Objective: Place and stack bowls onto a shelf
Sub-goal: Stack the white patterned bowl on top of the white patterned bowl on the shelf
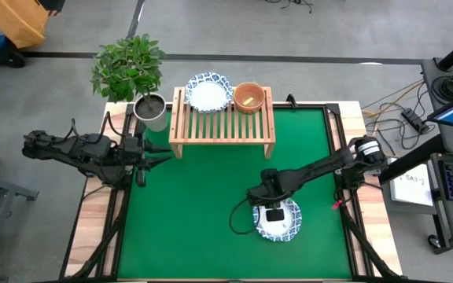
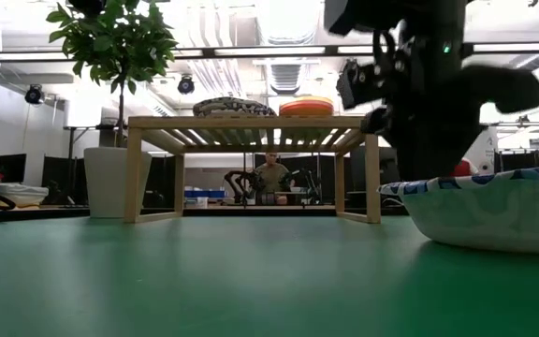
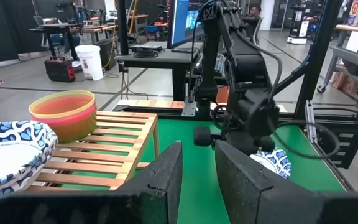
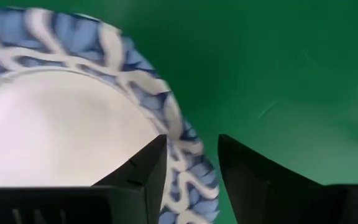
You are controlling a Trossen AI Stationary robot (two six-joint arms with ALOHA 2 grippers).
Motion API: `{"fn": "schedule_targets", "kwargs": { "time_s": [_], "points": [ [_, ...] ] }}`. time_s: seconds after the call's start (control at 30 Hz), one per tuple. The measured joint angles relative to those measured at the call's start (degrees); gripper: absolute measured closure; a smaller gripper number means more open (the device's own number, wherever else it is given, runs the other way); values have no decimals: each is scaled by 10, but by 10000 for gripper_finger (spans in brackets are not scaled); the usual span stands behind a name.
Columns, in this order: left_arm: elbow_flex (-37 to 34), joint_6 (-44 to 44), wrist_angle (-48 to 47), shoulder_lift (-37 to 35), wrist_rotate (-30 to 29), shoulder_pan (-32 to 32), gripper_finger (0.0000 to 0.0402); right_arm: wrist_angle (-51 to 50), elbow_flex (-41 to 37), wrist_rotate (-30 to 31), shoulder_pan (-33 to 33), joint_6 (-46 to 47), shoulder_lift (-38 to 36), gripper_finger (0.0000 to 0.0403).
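1. The right gripper point(image 1: 274, 214) is hanging directly over the blue-rimmed bowl point(image 1: 278, 221) lying on the green table point(image 1: 195, 204) at the near right; in the right wrist view its fingers point(image 4: 143, 169) are standing narrowly parted, straddling the bowl's patterned rim point(image 4: 178, 146) with one inside the white well and one outside over the mat.

2. Judging from this, the step in hand is pinching that rim to lift the bowl. Doing it well is likely meaning lowering until the rim is sitting deep between the fingers, closing squarely across the wall, and lifting level so the wide bowl is not swinging or slipping.

3. This bowl is looking empty, nothing showing in its white interior.

4. The left gripper point(image 1: 162, 157) is waiting at the table's left edge, level with the shelf's front; its fingers point(image 3: 166, 174) are standing a little apart and holding nothing.

5. Farther back, the wooden shelf point(image 1: 222, 126) is carrying a second blue-rimmed bowl point(image 1: 208, 92) on its left part and an orange bowl point(image 1: 248, 97) just beside it to the right; both are sitting on the slats, not stacked, and appear empty.

6. The likely target is nesting the carried bowl into the matching one.

7. A potted plant point(image 1: 149, 108) is standing beside the shelf's left end
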Motion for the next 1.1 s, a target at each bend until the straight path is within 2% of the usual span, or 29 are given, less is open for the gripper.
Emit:
{"fn": "schedule_targets", "kwargs": {
  "time_s": [0.2, 0.37, 0.47, 0.63, 0.93, 1.1],
  "points": [
    [-4, 0, -4, 1, 0, 0, 322, 5, 0, -27, -10, -28, 16, 297],
    [-8, 0, -5, 1, -1, 0, 322, 10, 0, -32, -12, -29, 10, 358],
    [-11, 0, -8, 1, -3, 0, 322, 14, 5, -58, -14, -27, 3, 388],
    [-13, -2, -18, -2, -3, 0, 322, 26, 37, -104, -19, -11, -12, 393],
    [-13, -2, -28, -4, -3, 0, 322, 65, 161, -102, -33, -45, -43, 394],
    [-14, -8, -38, -4, -3, 0, 322, 79, 252, -80, -60, -64, -46, 394]
  ]
}}
